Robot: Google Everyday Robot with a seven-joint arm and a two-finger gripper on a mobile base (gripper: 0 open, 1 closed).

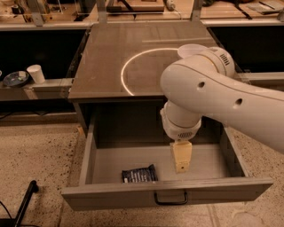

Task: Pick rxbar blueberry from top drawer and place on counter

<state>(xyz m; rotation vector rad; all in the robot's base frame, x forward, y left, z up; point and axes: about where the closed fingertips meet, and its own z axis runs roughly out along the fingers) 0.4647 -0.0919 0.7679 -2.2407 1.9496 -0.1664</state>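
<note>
The top drawer (111,162) stands pulled open, its black handle (171,198) at the front. The rxbar blueberry (139,174), a dark wrapper with white print, lies flat on the drawer floor near the front, left of centre. My gripper (181,165) hangs from the white arm (208,95) inside the drawer, pointing down, to the right of the bar and apart from it. The counter (106,62) with its white circle (125,73) lies above and behind the drawer.
A white cup (36,73) and a dark dish (16,79) sit on a low shelf at the left. A bowl's rim (191,49) shows on the counter behind my arm. Cluttered benches (57,11) run along the back. A black pole (24,205) lies on the speckled floor at lower left.
</note>
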